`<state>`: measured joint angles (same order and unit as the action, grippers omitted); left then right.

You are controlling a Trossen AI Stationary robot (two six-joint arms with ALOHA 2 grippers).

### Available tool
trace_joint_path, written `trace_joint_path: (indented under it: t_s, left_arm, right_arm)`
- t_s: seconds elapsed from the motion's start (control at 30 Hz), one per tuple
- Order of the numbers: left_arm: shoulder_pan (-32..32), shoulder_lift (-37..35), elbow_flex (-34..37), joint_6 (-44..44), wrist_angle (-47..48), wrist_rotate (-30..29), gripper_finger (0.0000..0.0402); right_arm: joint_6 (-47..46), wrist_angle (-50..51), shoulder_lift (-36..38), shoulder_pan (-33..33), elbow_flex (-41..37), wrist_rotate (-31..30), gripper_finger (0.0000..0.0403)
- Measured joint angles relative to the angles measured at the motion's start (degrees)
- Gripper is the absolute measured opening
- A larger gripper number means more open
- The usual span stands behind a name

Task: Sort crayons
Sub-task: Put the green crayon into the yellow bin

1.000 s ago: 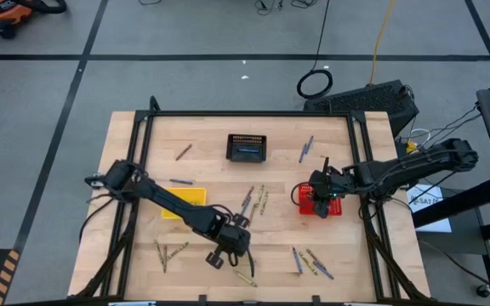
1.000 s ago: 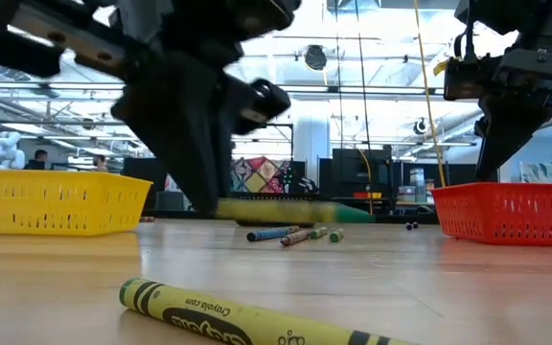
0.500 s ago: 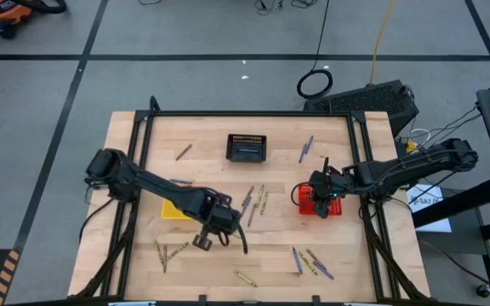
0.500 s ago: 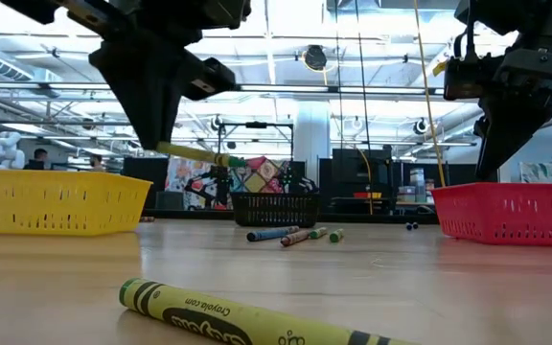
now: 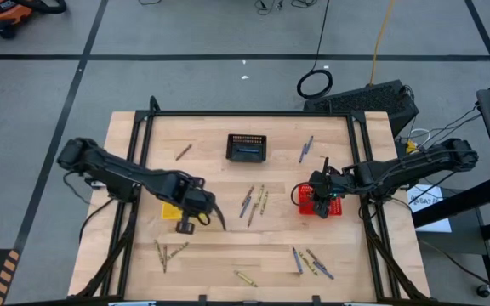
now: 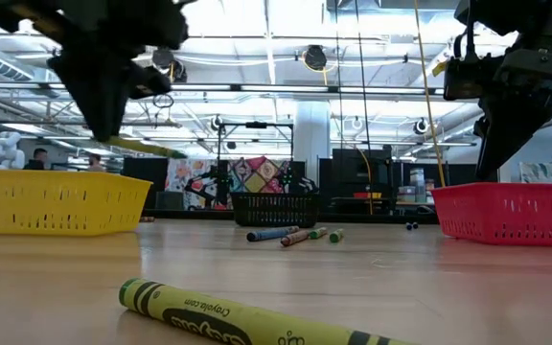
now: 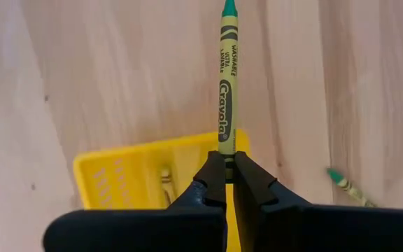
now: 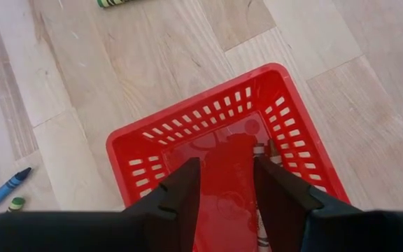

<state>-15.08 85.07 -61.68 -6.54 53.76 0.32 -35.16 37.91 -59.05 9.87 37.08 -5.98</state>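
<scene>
Whereas a second ago the left tool point(image 5: 201, 206) was low over the near part of the pale wooden plank table point(image 5: 279, 234), with its crayon a blur just above the boards, it now stands lifted and drawn back to the near corner of the small yellow plastic mesh basket point(image 5: 171, 209). Its fingers are clamped together on the butt of a yellow-olive paper-wrapped crayon point(image 7: 226, 84).

Judgement: pick completed, carry nearly done; release into the yellow basket looks like the step in hand.

Held item: thin wax stick, yellow-olive wrapper with black lettering and bands, green tip pointing away from the tool, shaft level or slightly drooping in the low view, projecting past the basket rim over bare table. One pale stick seems to lie already inside the yellow basket; its identity is unclear.

Right tool point(image 8: 222, 183): unchanged over the same second, fingers apart and holding nothing, poised above the red plastic mesh basket point(image 8: 159, 136).

Remaining stock on the table:
- a mixed cluster of blue-grey and olive crayons point(image 5: 253, 202) at the centre
- a yellow-olive group point(image 5: 168, 252) at the near left
- one yellow-olive crayon point(image 6: 242, 320) closest to the low camera
- a mixed group point(image 5: 311, 262) at the near right
- singles near the black mesh basket point(image 5: 247, 147) at the far side

Sorting is evidently at an early stage.
</scene>
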Motion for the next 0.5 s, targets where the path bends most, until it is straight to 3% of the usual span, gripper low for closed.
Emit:
trace_joint_path:
  t_s: [0.5]
  left_arm:
    - [1.99,-18.88,18.55,-8.2,1.84,-3.38,0.0]
  right_arm:
    - [-4.38,-0.42,0.02,-0.02,0.0,-0.12,0.0121]
